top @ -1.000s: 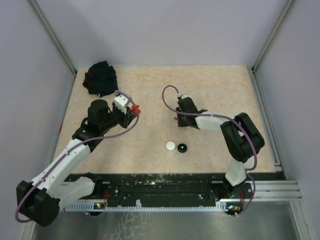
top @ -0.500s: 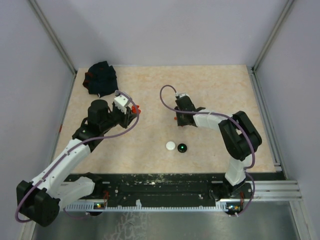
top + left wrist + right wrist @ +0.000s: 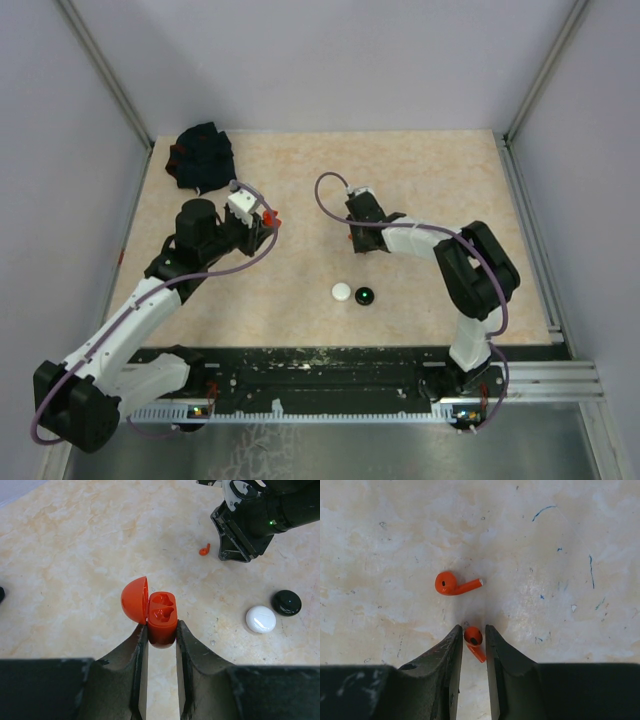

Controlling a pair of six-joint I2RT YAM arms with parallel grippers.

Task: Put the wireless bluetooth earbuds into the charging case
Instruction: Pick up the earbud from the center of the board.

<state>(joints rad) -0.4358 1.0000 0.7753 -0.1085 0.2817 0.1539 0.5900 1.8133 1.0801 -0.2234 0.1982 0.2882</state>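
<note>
My left gripper (image 3: 160,632) is shut on the orange-red charging case (image 3: 161,612), lid open, two empty wells showing; it also shows in the top view (image 3: 274,217), held above the table left of centre. My right gripper (image 3: 474,635) is down at the table, its jaws part open around one orange-red earbud (image 3: 474,641), head between the tips, stem pointing back. A second orange-red earbud (image 3: 454,584) lies loose on the table just beyond the tips, and also shows in the left wrist view (image 3: 204,550) beside the right gripper (image 3: 240,530).
A white disc (image 3: 342,291) and a black disc (image 3: 365,295) lie side by side near the front centre. A black fabric bundle (image 3: 200,157) sits at the back left corner. Walls enclose the table on three sides.
My right gripper has tilted a little in place over the earbuds. The left arm and the case have not moved.
</note>
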